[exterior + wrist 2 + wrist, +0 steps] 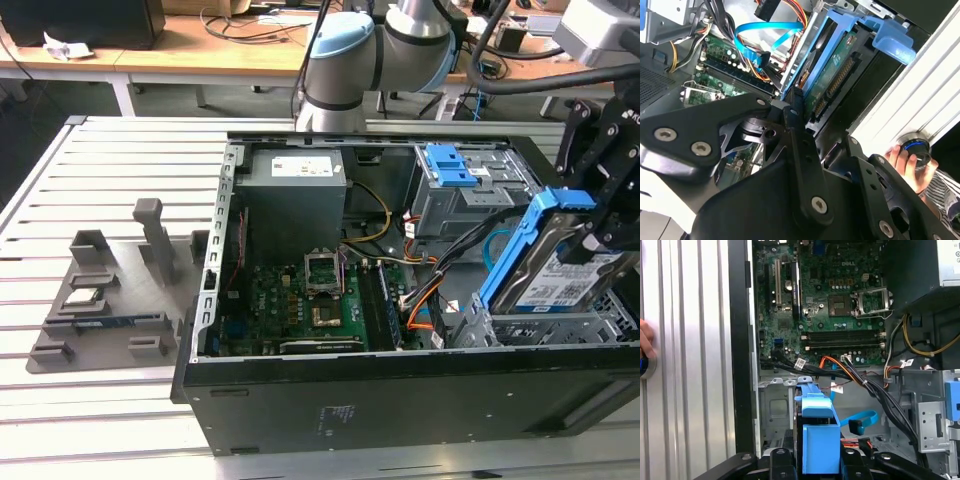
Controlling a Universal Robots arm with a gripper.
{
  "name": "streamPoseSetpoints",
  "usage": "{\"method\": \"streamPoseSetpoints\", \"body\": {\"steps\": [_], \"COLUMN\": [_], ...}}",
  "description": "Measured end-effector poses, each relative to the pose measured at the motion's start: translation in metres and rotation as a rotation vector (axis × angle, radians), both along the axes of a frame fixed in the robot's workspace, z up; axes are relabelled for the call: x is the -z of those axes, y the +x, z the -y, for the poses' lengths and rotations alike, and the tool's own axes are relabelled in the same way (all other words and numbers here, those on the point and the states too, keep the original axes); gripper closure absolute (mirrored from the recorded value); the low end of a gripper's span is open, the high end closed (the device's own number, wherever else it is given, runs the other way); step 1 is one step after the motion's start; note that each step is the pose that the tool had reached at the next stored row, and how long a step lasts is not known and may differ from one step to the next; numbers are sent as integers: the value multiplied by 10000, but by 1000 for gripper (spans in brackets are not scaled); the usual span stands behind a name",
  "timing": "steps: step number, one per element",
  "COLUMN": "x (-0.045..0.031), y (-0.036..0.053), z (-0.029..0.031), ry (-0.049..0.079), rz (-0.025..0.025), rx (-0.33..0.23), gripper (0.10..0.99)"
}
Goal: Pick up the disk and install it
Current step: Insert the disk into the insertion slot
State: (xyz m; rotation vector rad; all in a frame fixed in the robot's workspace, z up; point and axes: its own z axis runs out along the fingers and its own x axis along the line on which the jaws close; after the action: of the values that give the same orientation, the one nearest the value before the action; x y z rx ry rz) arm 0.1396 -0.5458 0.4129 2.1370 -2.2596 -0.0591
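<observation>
The disk [556,278], a silver drive with a white-and-blue label in a bright blue bracket [528,232], hangs tilted at the exterior view's right. Its lower end sits in the grey drive bay [480,325] of the open computer case [330,400]. My gripper [598,238] is shut on the disk's upper end. In the second wrist view the disk's green circuit side [832,75] shows beside a black finger [795,107]. In the first wrist view the blue bracket [817,440] stands between my gripper's [819,464] fingers, above the bay floor [774,410].
Inside the case lie the motherboard [300,300], a grey power supply [295,195], loose cables [420,300] and a grey cage with a blue latch [450,165]. A grey fixture plate [100,310] holding a small chip [82,297] lies left. A person's hand [902,160] rests on a knob.
</observation>
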Motion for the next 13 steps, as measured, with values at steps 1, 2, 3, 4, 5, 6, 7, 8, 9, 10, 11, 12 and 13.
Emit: {"method": "streamPoseSetpoints", "body": {"steps": [1, 2, 3, 4, 5, 6, 7, 8, 9, 10, 11, 12, 13], "x": [22, 43, 63, 89, 107, 127, 159, 183, 201, 224, 242, 268, 308], "y": [0, -1, -1, -1, -1, -1, -1, -1, -1, -1, -1, -1, -1], "z": [0, 0, 0, 0, 0, 0, 0, 0, 0, 0, 0, 0, 0], "ry": [-1, -2, 0, -1, 0, 0, -1, -1, -1, -1, 0, 0, -2], "rz": [0, 0, 0, 0, 0, 0, 0, 0, 0, 0, 0, -1, 0], "rx": [0, 0, 0, 0, 0, 0, 0, 0, 0, 0, 0, 0, 0], "gripper": [722, 722, 722, 722, 722, 722, 722, 722, 722, 722, 722, 722, 722]}}
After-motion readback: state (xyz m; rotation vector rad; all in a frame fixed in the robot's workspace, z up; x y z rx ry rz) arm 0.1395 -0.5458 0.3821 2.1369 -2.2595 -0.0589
